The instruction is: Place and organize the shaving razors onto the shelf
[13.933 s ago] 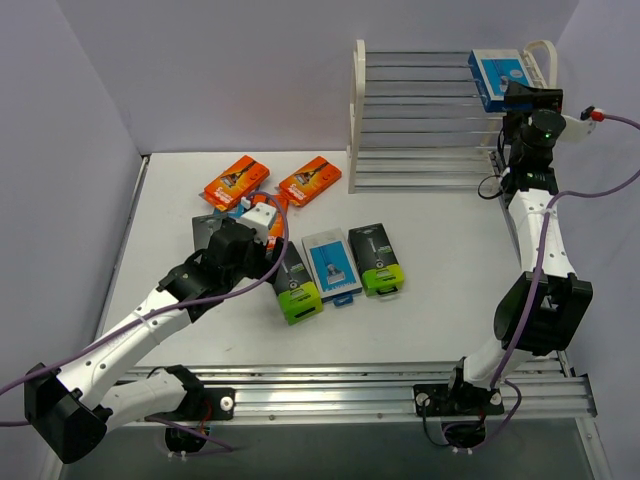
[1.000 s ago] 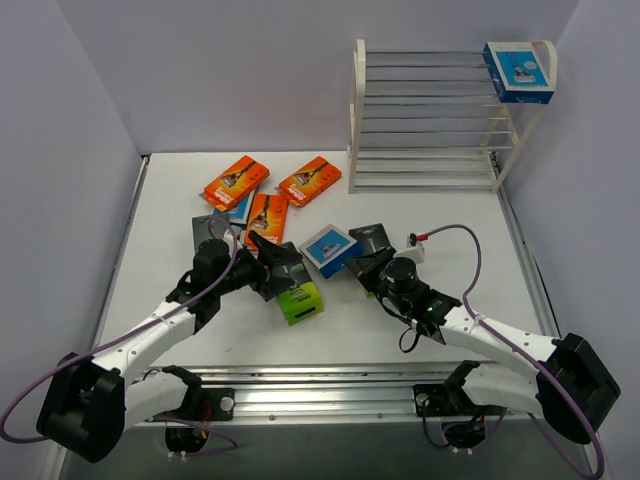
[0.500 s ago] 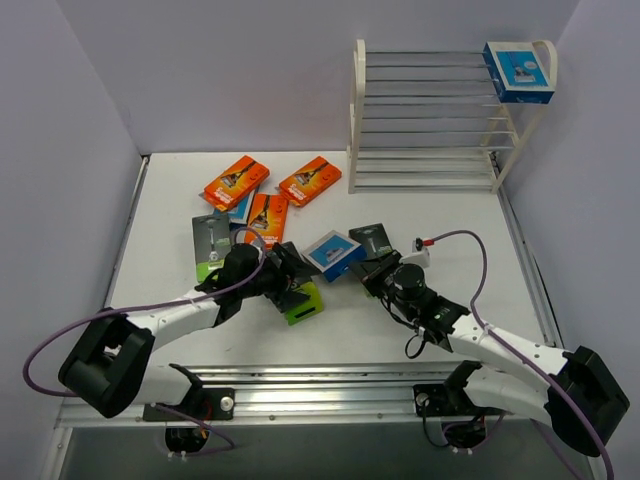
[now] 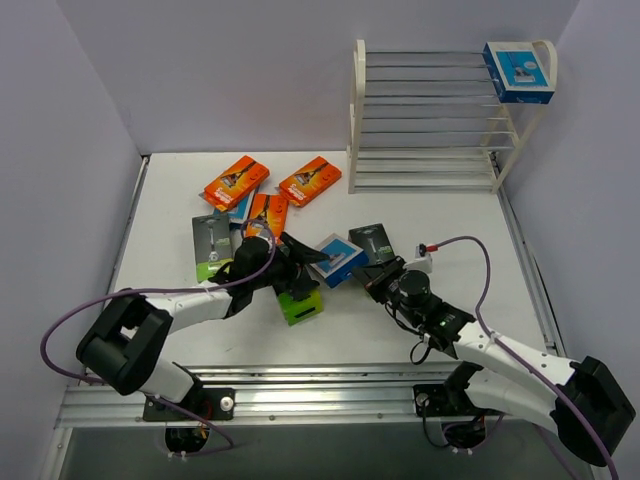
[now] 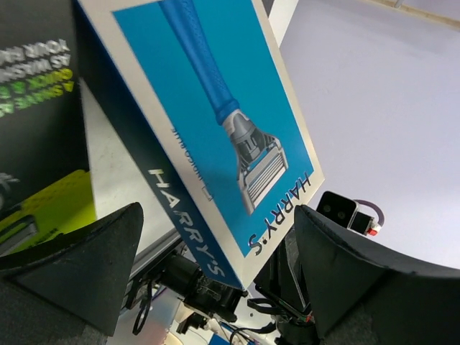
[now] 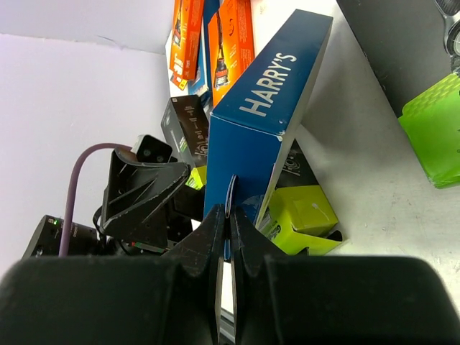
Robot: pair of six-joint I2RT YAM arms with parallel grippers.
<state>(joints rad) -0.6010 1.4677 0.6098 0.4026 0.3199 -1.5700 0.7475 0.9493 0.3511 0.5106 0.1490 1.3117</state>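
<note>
White table (image 4: 450,220), lavender walls; cream shelf (image 4: 356,110) at the back right w/ one blue pack (image 4: 518,72) already on its top tier, far right end.

Change over the last sec: left arm has swung in from the lime-ended black pack (image 4: 302,302) toward mid-table, and the blue Harry's pack (image 4: 336,258), already held up tilted, has shifted slightly to the right. Probably a handover or regrip setup, so pack two is about to head for the shelf. The other packs, incl. the orange ones (image 4: 237,182), are still loose on the table.

Left arm lies low, stretched across the table. Left gripper (image 4: 298,268) is spread wide, its fingers (image 5: 72,266) either side of the Harry's pack, not clamped yet. Right arm reaches in low from the right. Right gripper (image 6: 228,212) is clenched, apparently pinching a thin tab at the pack's edge and propping it tilted.
</note>
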